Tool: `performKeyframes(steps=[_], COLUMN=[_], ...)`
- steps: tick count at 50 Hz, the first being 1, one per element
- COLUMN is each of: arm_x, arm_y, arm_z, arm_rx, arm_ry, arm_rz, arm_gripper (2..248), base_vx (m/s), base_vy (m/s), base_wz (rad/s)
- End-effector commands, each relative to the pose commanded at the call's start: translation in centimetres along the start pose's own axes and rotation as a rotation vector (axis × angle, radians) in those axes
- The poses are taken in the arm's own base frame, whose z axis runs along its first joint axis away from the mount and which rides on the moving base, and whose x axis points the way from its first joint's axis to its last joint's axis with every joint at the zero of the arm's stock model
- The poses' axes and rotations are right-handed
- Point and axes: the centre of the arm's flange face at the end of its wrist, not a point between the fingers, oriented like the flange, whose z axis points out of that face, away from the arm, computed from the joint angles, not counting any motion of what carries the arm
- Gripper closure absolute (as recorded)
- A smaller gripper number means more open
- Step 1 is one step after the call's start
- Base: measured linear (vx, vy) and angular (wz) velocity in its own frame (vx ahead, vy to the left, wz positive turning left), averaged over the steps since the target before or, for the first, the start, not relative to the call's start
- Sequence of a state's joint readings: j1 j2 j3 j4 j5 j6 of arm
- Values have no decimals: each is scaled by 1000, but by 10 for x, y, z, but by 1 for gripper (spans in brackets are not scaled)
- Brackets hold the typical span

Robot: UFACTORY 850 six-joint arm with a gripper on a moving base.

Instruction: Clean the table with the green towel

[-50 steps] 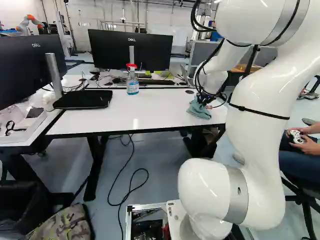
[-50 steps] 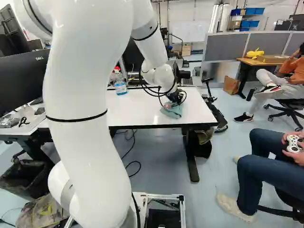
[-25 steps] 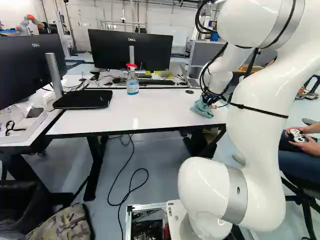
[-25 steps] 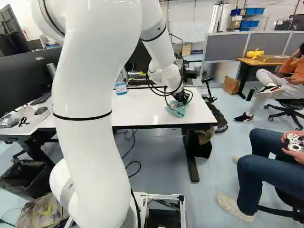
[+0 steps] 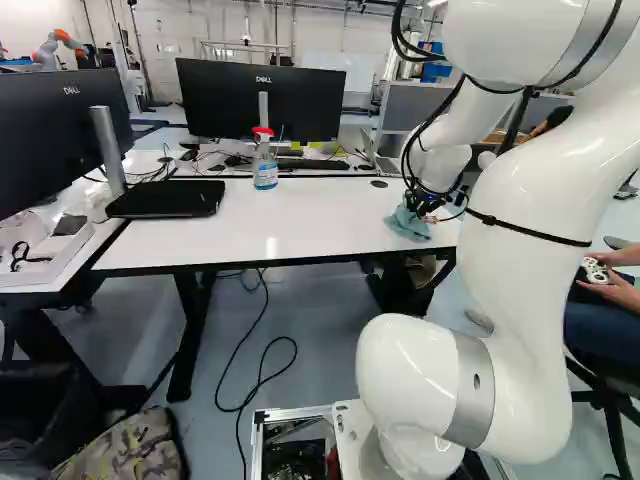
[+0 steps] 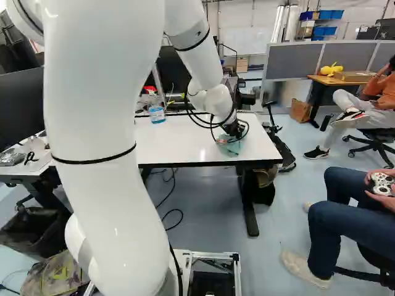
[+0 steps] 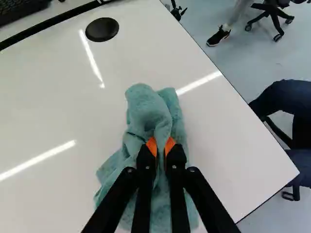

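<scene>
Towel — soft, matt, rumpled cloth; tabletop — smooth, glossy; bottle — clear plastic

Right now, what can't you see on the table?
- Table under the green towel: the towel covers it in the wrist view.
- Spray bottle's label: too small to read in the left base view.
- Rest of the keyboard: cut off by the wrist view's edge.
- Table's left part: behind my arm in the right base view.
</scene>
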State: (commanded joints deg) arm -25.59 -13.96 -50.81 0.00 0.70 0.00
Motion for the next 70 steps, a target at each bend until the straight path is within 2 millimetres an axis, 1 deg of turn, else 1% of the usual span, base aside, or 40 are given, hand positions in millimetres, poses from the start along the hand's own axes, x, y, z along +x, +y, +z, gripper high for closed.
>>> performKeyframes(steps=[26, 37, 44, 55, 70], arm_x=[-32, -38, -35, -20, 2], arm_y=[-29, -46, -57, -64, -65], arm_z=[-26, -30, -28, -16, 2], arm_rx=[36, 58, 71, 78, 75], arm_ry=[-14, -16, -15, -8, 3], arm_rz=[-48, -77, -94, -102, -97], arm_gripper=[212, 212, 212, 212, 212], base_vx=[0, 0, 0, 0, 0], base_vy=[0, 0, 0, 0, 0], base_wz=[0, 0, 0, 0, 0])
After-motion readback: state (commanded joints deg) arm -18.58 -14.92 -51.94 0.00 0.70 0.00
